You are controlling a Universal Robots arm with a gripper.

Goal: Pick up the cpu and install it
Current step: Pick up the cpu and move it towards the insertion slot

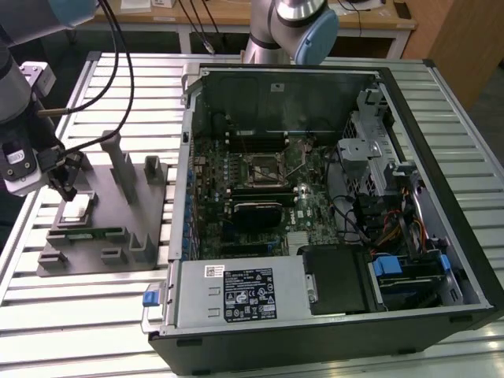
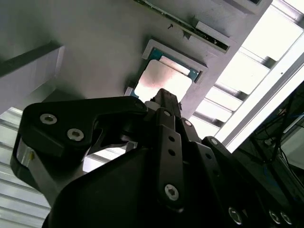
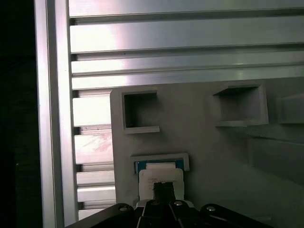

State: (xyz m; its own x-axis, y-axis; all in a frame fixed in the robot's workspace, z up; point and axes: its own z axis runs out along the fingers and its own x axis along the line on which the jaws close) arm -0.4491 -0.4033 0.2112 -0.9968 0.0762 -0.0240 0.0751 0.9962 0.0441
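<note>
The cpu (image 2: 164, 80) is a flat square with a pale, matt silvery top and a thin bluish rim. It lies in a shallow walled recess near one edge of the grey holder block (image 2: 85, 42). The block is smooth moulded plastic with upright posts and square pockets (two of the pockets open just beyond the chip in the first wrist view). The gripper (image 2: 164, 97), made of black metal links joined by bright screws, hangs directly over the chip in both wrist views, with its tip above the pale top. It is closed; whether it is touching the chip cannot be told. In the exterior view the block rests on a table (image 1: 87, 307) of ribbed aluminium slats that catch the light. Beside the block, on the exterior view's right, lies an open black computer case (image 1: 315, 350). Its green board carries a silvery square socket (image 1: 262, 169). Beyond the block's far side stands a wooden bench (image 1: 236, 14).
</note>
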